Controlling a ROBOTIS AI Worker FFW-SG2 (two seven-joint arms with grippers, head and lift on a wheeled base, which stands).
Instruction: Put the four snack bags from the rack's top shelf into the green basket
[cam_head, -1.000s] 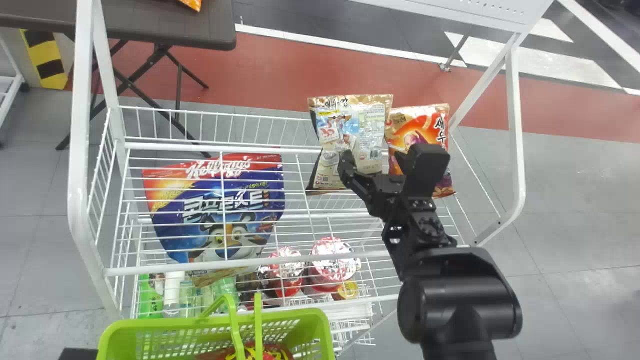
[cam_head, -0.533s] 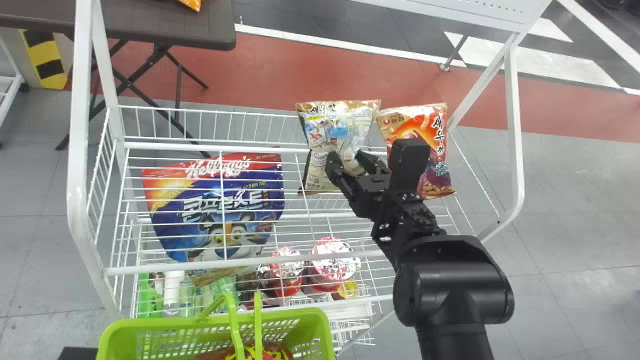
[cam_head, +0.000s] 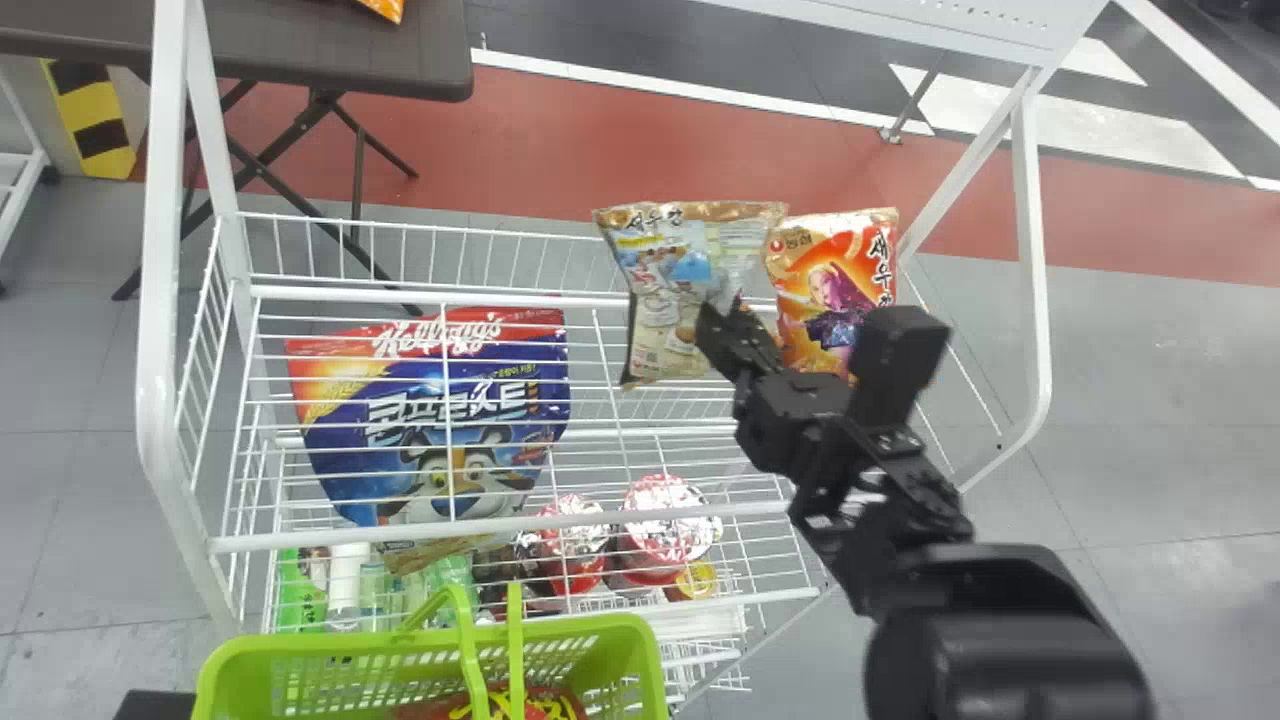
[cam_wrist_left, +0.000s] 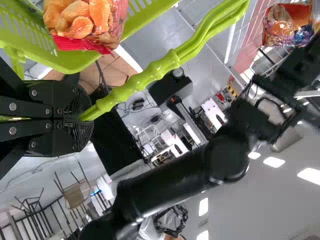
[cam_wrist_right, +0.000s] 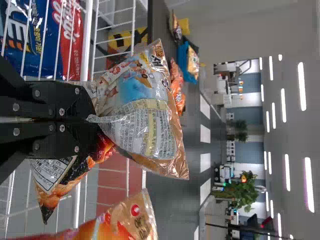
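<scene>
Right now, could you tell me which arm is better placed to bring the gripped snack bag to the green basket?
Probably the right: the right gripper has its jaws closed on that snack bag, while the left gripper holds the handle of the green basket.

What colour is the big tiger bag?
The tiger bag is mostly blue, red along its top; best in the head view.

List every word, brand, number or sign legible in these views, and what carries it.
"Kellogg's": top of the cereal bag; the Korean name below is crossed by rack wires, so I leave it unquoted.
"새우": the orange snack bag at the rack's right; what follows is covered.
"새우깡", creased: top of the snack bag in the right gripper. Its fine print is too small.
Lettering on the basket's red bag: cut off.
</scene>
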